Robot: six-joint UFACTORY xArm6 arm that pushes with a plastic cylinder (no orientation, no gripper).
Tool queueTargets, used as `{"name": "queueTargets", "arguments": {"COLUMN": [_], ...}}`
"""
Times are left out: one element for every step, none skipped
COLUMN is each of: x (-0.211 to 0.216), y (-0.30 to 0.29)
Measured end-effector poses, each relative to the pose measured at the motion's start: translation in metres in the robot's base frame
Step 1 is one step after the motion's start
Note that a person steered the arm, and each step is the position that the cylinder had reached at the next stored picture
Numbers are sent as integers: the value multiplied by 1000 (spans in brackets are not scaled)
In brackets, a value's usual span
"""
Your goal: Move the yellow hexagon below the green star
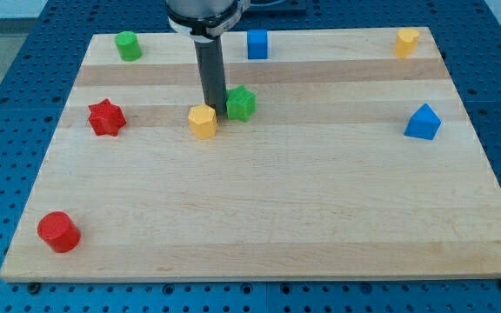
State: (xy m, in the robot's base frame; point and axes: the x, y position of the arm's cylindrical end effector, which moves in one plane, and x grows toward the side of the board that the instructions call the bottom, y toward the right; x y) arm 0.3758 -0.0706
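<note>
Yellow hexagon (203, 121), green star (241, 104), red star (106, 117)

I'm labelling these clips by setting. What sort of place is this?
Most likely a robotics lab bench: a wooden board lies on a blue perforated table, small blocks like the yellow hexagon and green star are scattered about, and my tip sits between those two.

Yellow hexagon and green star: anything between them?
Only my tip, standing between the yellow hexagon and the green star in the camera view, close to both.
</note>
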Motion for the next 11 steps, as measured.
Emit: {"name": "queueTargets", "arguments": {"x": [-5,-7,-7,-4,7,27,49,67,71,58,45], "y": [-12,-28,-47,-51,-44,-34,-19,0,15,15,25]}}
